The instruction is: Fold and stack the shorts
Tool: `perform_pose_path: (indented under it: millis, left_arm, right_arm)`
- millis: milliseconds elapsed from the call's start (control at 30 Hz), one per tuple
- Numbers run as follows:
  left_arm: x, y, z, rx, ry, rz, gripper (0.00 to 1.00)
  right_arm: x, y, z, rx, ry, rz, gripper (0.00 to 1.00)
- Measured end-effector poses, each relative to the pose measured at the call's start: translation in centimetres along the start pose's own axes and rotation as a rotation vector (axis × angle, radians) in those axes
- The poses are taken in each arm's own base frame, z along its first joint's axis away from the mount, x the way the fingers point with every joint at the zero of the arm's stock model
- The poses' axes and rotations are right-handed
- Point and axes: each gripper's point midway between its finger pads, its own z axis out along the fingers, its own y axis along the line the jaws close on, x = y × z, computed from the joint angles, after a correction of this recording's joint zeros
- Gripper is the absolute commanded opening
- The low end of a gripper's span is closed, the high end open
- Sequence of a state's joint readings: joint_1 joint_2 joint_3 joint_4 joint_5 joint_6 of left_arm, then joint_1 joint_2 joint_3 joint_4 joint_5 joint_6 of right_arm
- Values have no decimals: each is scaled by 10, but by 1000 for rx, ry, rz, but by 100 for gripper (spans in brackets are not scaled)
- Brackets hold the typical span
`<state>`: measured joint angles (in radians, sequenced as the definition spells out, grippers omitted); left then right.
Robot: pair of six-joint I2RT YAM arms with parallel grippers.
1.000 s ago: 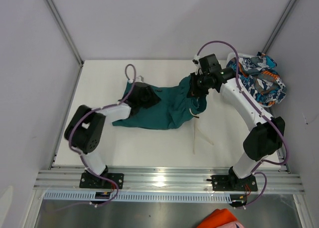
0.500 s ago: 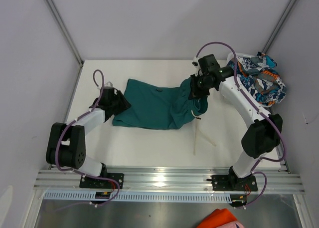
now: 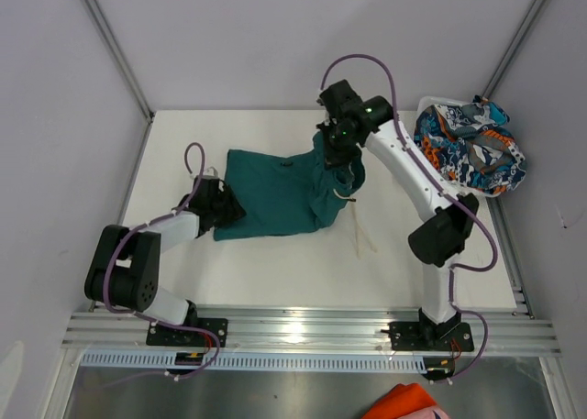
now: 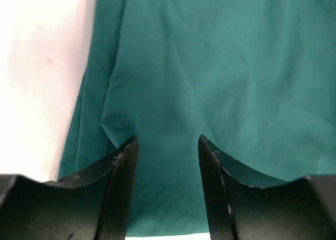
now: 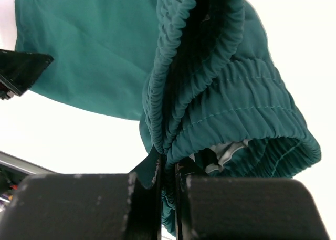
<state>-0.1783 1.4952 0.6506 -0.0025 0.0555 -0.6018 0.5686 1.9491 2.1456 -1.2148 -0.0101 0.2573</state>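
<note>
While the right tool [image 3: 337,146] is clamped on the gathered waistband of the teal shorts [image 3: 275,194], holding that end above the worktop [image 3: 275,263], the left tool [image 3: 223,208] rests with its jaws apart at the opposite hem, cloth lying flat between them. The printed shorts [image 3: 470,148] lie heaped well off to the right tool's right.

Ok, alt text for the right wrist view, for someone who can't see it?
The right gripper is shut on the bunched elastic waistband of the teal-green shorts, seen close up. The rest of the fabric spreads away over the white table.
</note>
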Motion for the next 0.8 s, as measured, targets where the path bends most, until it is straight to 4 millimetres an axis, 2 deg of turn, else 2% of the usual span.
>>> perform_pose_path:
  millis: [200,267,467,667,800]
  left_arm:
    - [10,-7,-2,23,4,26,52]
    - [9,-7,-2,27,-2,27,52]
    - [15,-11,-4,54,-19,39,51]
    - [26,-26,-4,93,-6,75,50]
    - [28,-28,-5,96,-3,76,50]
  right_arm:
    - [-9,43,22,27,2,-77,0]
    - [-7,55,31,21,12,-91,0]
    - [7,68,44,-10,72,-79,0]
    - [16,84,57,-96,106,-42,0]
    - [12,97,60,-157,97,-3,0]
